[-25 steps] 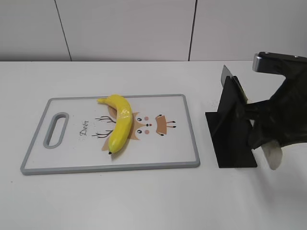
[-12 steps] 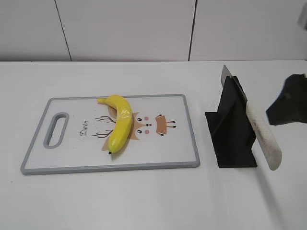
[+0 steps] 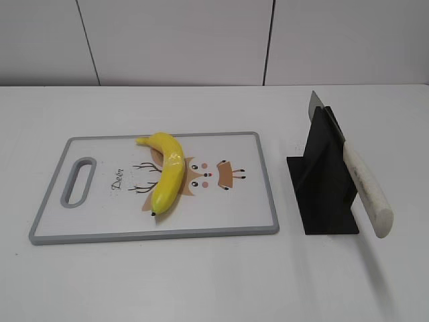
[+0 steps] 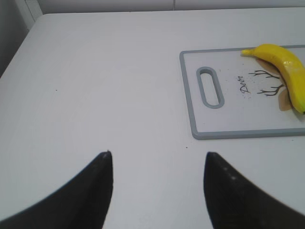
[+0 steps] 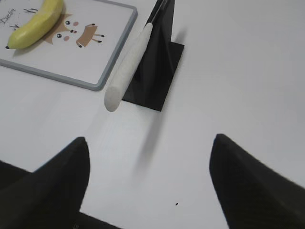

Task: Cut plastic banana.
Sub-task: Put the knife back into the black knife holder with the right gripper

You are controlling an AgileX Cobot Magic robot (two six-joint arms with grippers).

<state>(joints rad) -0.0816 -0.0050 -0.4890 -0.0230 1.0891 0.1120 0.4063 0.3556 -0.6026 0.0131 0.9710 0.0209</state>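
Note:
The yellow plastic banana (image 3: 168,172) lies on the white, grey-rimmed cutting board (image 3: 263,180), over its deer drawing. It also shows in the left wrist view (image 4: 286,67) and the right wrist view (image 5: 35,24). A knife with a white handle (image 3: 366,188) stands in a black holder (image 3: 322,184) right of the board; its handle points toward me in the right wrist view (image 5: 127,70). My left gripper (image 4: 157,157) is open and empty over bare table left of the board. My right gripper (image 5: 150,143) is open and empty, back from the knife handle. Neither gripper shows in the exterior view.
The board has a grey slot handle (image 3: 78,181) at its left end. The white table (image 3: 214,275) runs to a white wall at the back.
The right arm, which was close over the knife handle a second ago, has drawn away to the right and out of the exterior view. The knife stays in its holder.

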